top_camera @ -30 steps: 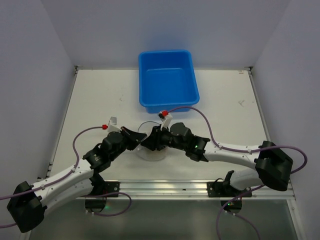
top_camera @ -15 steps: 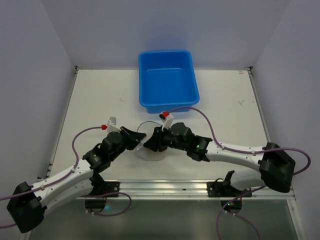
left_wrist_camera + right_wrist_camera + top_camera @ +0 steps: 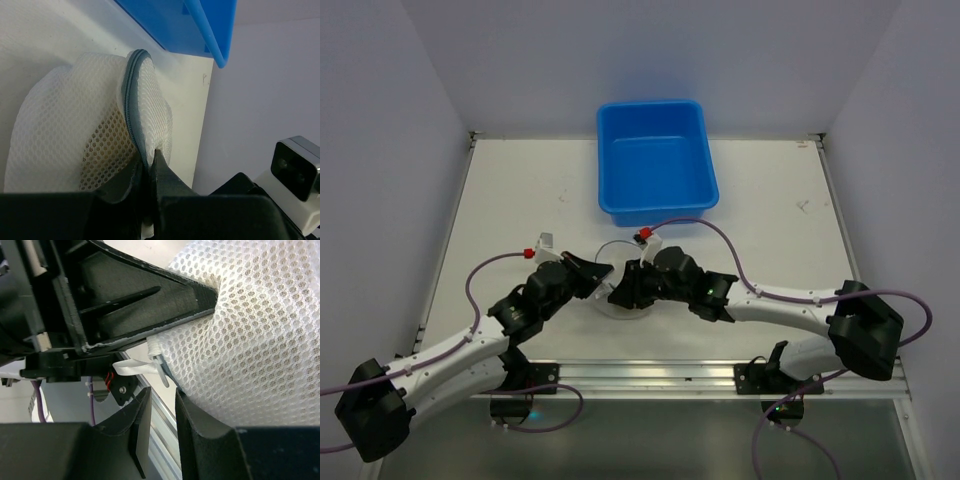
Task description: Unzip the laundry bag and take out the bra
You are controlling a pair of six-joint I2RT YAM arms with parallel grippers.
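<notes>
Both arms angle inward, left pincer pinching the laundry bag.

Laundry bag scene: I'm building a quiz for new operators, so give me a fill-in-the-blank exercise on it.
1. The left gripper is shut on the laundry bag's grey ___ line.
2. The tub beyond the bag is ___ in colour.
3. The right gripper's jaws, narrowly parted, sit next to a ___ pull tab.
Missing words: zip; blue; white.
</notes>
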